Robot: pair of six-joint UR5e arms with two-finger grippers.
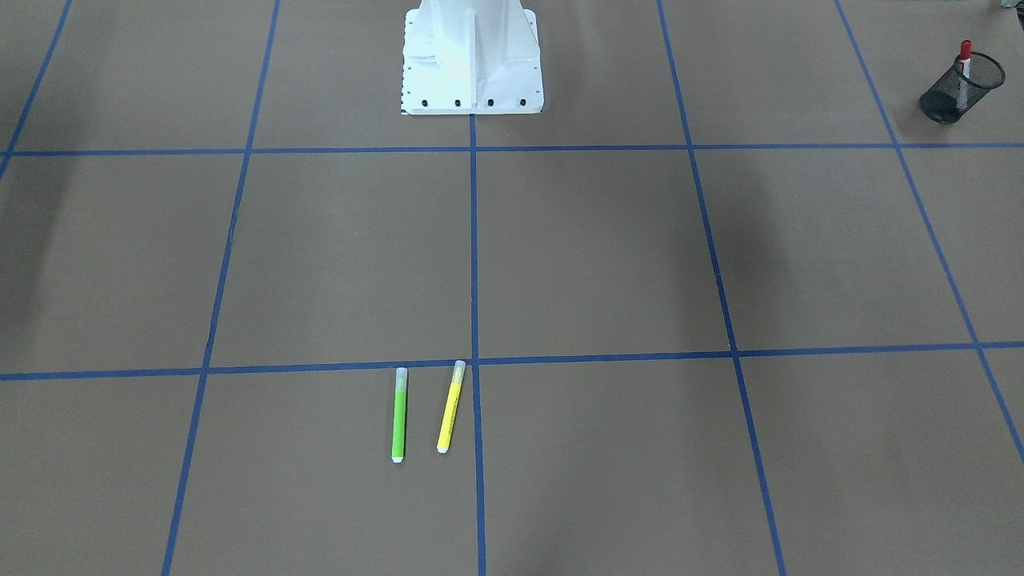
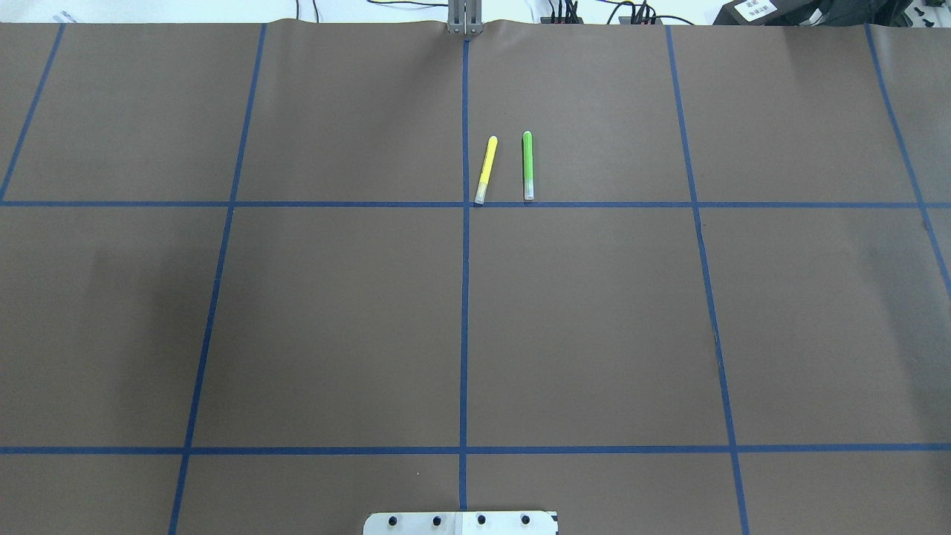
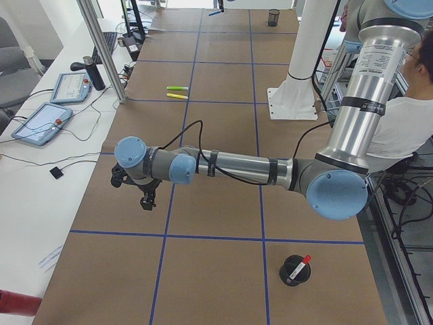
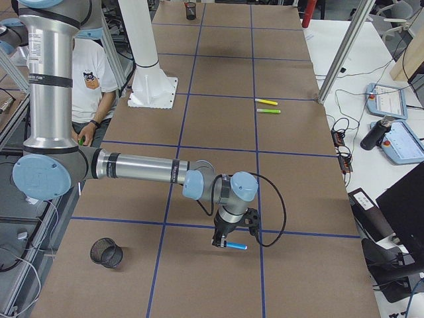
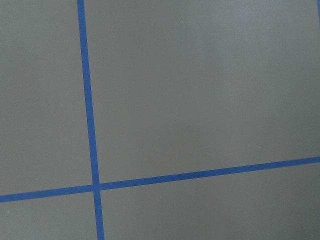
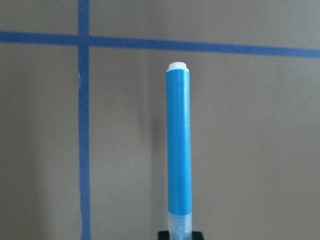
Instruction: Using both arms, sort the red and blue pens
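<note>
The red pen (image 1: 965,60) stands upright in a black mesh cup (image 1: 942,104) at the table's end on my left side. In the exterior left view that red pen (image 3: 302,263) and cup (image 3: 292,274) sit near the camera. My left gripper (image 3: 145,201) hangs over bare paper away from them; it is open. The blue pen (image 6: 179,145) juts out level above the table, gripped at its translucent cap end by my right gripper (image 6: 180,234). From the exterior right view, the right gripper (image 4: 227,237) holds this blue pen (image 4: 236,246) over bare paper beside a tape line.
A green highlighter (image 2: 527,165) and a yellow highlighter (image 2: 486,169) lie side by side at the table's far middle. An empty-looking second mesh cup (image 4: 106,253) stands near the right end. The white robot base (image 1: 472,60) and a seated person (image 4: 93,73) are behind.
</note>
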